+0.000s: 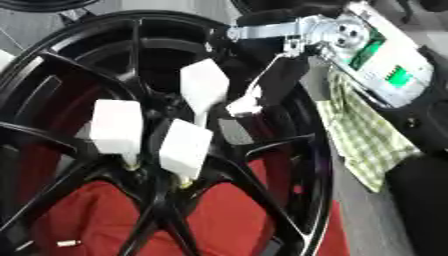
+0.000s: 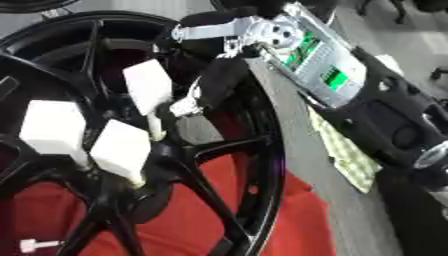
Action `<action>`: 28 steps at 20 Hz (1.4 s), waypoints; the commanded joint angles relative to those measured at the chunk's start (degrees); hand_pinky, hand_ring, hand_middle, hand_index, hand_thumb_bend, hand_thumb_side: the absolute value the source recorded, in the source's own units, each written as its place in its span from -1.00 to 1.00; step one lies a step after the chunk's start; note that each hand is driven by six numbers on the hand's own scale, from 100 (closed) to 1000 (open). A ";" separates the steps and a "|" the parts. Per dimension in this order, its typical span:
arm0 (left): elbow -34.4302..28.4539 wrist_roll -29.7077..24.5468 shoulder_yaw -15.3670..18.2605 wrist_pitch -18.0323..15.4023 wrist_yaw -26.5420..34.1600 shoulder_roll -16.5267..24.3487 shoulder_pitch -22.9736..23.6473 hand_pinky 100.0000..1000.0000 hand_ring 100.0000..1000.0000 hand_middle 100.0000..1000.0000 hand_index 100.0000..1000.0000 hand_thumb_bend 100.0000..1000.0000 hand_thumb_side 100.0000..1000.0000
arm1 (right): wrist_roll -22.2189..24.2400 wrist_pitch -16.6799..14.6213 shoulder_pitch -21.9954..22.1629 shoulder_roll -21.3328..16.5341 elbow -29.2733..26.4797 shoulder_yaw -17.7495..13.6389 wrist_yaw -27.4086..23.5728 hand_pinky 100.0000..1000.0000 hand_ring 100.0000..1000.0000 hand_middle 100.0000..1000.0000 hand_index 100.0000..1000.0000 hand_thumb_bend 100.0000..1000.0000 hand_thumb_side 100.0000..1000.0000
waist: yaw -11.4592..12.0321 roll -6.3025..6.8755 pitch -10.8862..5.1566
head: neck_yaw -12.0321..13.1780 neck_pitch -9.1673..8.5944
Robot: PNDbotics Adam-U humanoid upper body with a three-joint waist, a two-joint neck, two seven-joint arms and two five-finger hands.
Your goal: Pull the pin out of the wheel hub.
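A black spoked wheel [image 1: 317, 150] lies on a red cloth [image 1: 219, 215]. Three pins with white block heads stand in its hub [image 1: 157, 175]: one at the upper right [image 1: 204, 85], one at the left [image 1: 116, 125], one at the lower middle [image 1: 185, 146]. My right arm comes in from the upper right, and my right hand [image 1: 280, 75] hangs over the spokes just right of the upper pin. Its white-tipped end [image 1: 243, 106] is close to that pin's stem; whether they touch is not clear. My left hand shows in neither view.
A small loose pin [image 2: 35, 245] lies on the red cloth at the lower left, between the spokes. A green-and-white checked cloth [image 1: 363, 140] lies right of the wheel on the grey surface [image 1: 367, 220], under my right forearm [image 1: 385, 65].
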 commanded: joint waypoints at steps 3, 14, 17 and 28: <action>-1.13 -0.33 0.30 -0.03 0.20 0.65 -0.43 0.43 0.33 0.09 0.26 -1.00 0.61 | -0.32 1.25 -0.56 -0.78 -1.03 -0.67 -2.47 0.76 0.85 0.34 0.41 -0.46 -0.59 | -0.13 0.27 -1.23 | -0.16 -0.56; -1.13 -0.44 0.30 -0.01 0.23 0.70 -0.50 0.44 0.33 0.09 0.26 -1.00 0.61 | -0.55 2.76 -0.46 -0.85 -1.66 -0.82 -4.17 0.72 0.77 0.04 0.20 -0.61 -0.64 | -0.17 0.23 -1.26 | -0.17 -0.59; -1.13 -0.48 0.32 0.00 0.25 0.76 -0.56 0.44 0.33 0.09 0.26 -1.00 0.61 | -1.67 3.76 -0.42 -0.78 -1.73 -0.88 -6.12 0.72 0.77 0.04 0.20 -0.61 -0.64 | -0.22 0.19 -1.29 | -0.17 -0.60; -1.13 -0.59 0.39 -0.02 0.30 0.74 -0.63 0.44 0.33 0.09 0.26 -1.00 0.61 | -4.63 6.23 -0.28 -1.04 -3.15 -0.72 -9.36 0.61 0.56 -0.34 -0.11 -0.76 -1.00 | -0.21 -0.05 -1.53 | -0.24 -0.79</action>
